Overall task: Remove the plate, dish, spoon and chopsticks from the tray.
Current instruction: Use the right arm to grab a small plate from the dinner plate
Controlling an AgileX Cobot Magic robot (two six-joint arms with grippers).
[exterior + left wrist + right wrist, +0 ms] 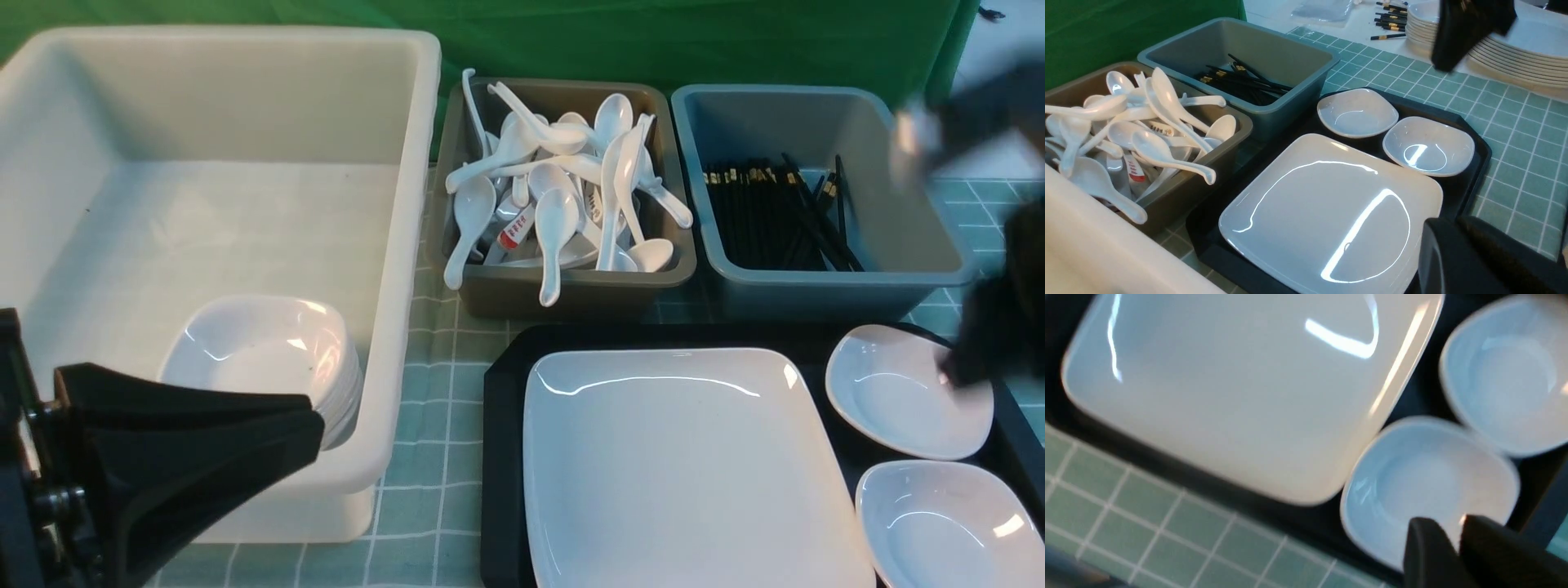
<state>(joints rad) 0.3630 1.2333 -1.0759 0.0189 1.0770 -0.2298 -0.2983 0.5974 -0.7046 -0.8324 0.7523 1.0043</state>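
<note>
The plate (694, 465) lies flat on the tray (502, 457), lower centre of the front view, with the upper dish (890, 392) and lower dish (939, 523) at its right on that tray. My right hand (963, 363), blurred at the right edge and overlapping the upper dish's rim, shows a narrow gap and holds nothing. My left hand (318, 416), lower left, is closed and empty.

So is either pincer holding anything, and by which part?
Nothing, it seems. The left pincer is shut and empty; the right pincer, tips slightly apart, hovers blurred above the rim of a small dish.
</note>
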